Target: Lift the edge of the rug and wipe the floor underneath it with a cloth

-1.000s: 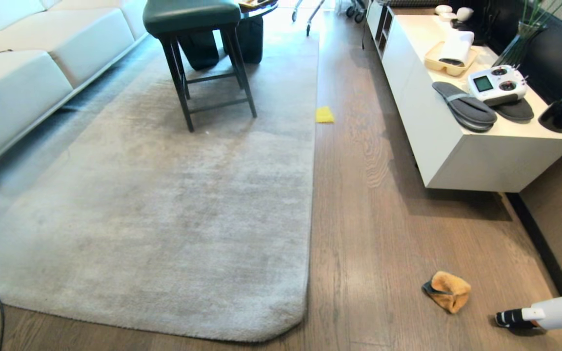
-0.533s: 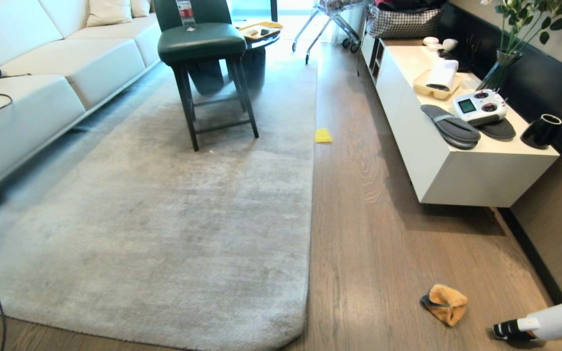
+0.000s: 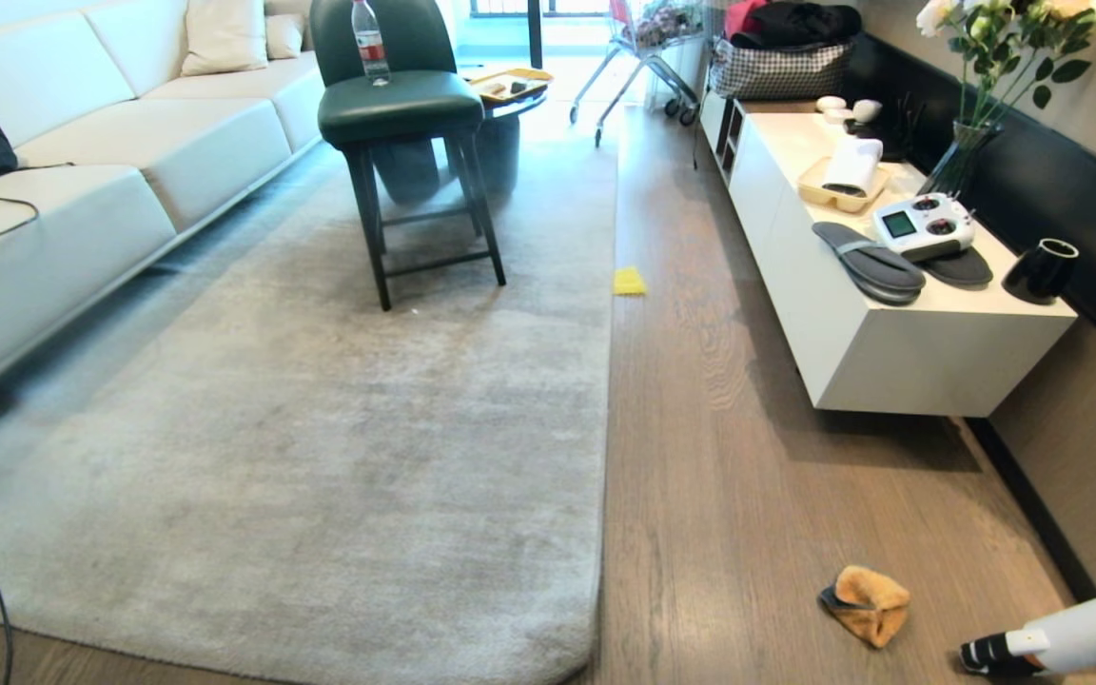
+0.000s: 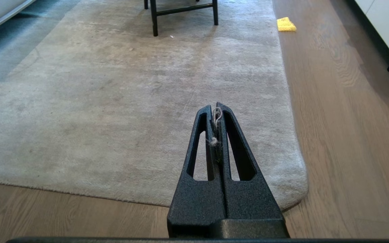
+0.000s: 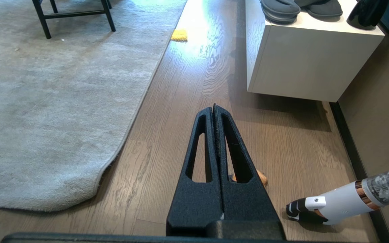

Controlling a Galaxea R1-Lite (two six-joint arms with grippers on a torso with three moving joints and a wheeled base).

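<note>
Far left: white sofa [image 3: 82,181], well away from the action
Rug edge [image 3: 602,495]: lying flat on the floor [image 3: 729,495], rounded corner nearest the robot
Left gripper [image 4: 216,109]: hanging over the rug near that corner, fingers pressed together, bit of fluff stuck between them
Right gripper [image 5: 213,108]: over bare planks, also clamped closed on nothing
Cloth [image 3: 865,603]: crumpled on the floor right of the rug, well apart from it
Far right: handheld vacuum [image 3: 1062,636] near the cloth, white cabinet [image 3: 900,352] behind

sofa [image 3: 82,181]: white, left | stool [image 3: 401,105]: green, on rug | cabinet [image 3: 890,352]: white, right wall | light: far end
</note>
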